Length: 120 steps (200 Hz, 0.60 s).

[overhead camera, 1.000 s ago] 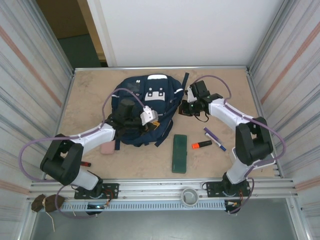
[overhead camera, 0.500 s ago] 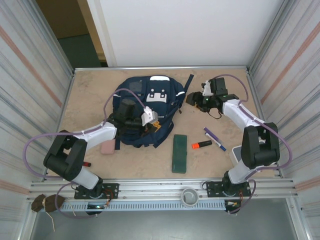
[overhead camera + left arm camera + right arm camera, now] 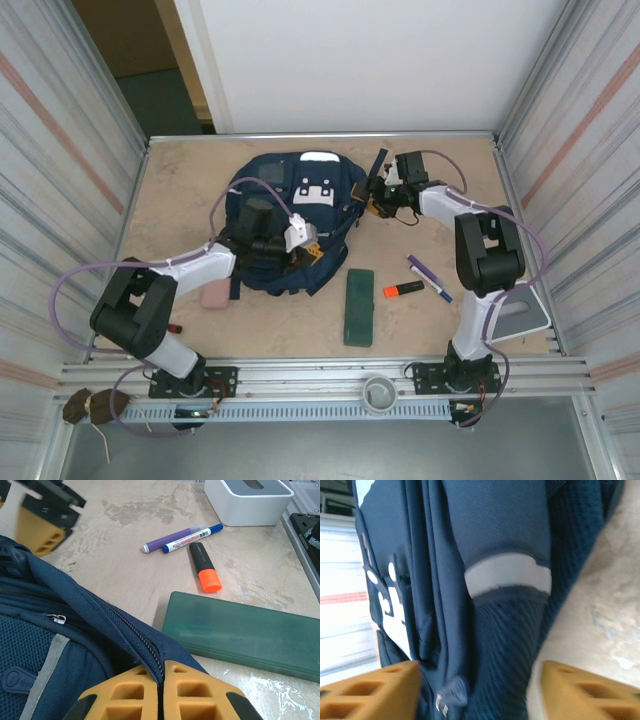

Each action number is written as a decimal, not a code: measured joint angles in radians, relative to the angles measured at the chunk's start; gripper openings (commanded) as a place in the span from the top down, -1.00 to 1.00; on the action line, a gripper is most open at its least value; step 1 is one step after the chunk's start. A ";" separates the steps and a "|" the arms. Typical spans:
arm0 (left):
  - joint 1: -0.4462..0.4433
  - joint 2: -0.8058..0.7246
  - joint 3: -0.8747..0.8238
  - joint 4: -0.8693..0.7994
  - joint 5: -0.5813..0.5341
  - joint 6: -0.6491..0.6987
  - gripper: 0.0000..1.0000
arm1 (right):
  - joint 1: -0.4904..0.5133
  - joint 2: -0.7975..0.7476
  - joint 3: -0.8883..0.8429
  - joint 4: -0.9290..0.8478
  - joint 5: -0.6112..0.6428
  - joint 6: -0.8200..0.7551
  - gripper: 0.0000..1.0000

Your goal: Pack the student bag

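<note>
In the top external view, the student bag (image 3: 285,205), a large navy-blue fabric backpack with a white patch and dark straps, was seen lying on the beige marbled tabletop (image 3: 180,190). The left gripper (image 3: 308,248) was laid on the near right edge of the bag. The right gripper (image 3: 376,200) was placed just beside the bag's right side. A flat dark-green rectangular case (image 3: 359,307) was seen near the bag, on its near right side. A black highlighter with an orange cap (image 3: 403,289) and a slim purple pen (image 3: 430,277) lay further right. A small pink block (image 3: 214,295) was seen at the bag's near left corner.

In the left wrist view, the yellow fingers (image 3: 125,692) were pressed together, and the bag's (image 3: 60,645) zipped edge was pinched between them. The green case (image 3: 245,635), the highlighter (image 3: 204,572), the purple pen (image 3: 167,540) and a white marker with a blue cap (image 3: 192,537) were seen beyond the bag.

In the right wrist view, the yellow fingers (image 3: 370,690) were held wide apart, with nothing clamped. Navy fabric of the bag (image 3: 505,520) and a white strip (image 3: 507,575) sewn on it were seen ahead of them.
</note>
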State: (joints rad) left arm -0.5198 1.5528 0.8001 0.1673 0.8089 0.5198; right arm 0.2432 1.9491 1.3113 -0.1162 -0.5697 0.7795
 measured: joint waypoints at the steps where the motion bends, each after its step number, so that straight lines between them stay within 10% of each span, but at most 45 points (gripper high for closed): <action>1: 0.000 0.002 0.001 0.000 0.000 0.000 0.95 | 0.000 0.003 0.003 0.001 0.000 0.000 0.38; 40: -0.034 0.084 0.077 -0.089 -0.063 0.022 0.73 | -0.022 0.004 -0.003 -0.023 0.042 -0.027 0.91; 120: -0.089 0.061 0.075 -0.174 -0.209 -0.014 0.01 | 0.007 -0.056 -0.139 -0.019 0.142 -0.062 0.96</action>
State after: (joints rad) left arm -0.6083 1.6138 0.8753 -0.0067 0.6003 0.5053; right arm 0.2501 1.8927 1.1725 -0.1352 -0.4282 0.7174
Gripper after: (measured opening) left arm 0.462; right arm 0.049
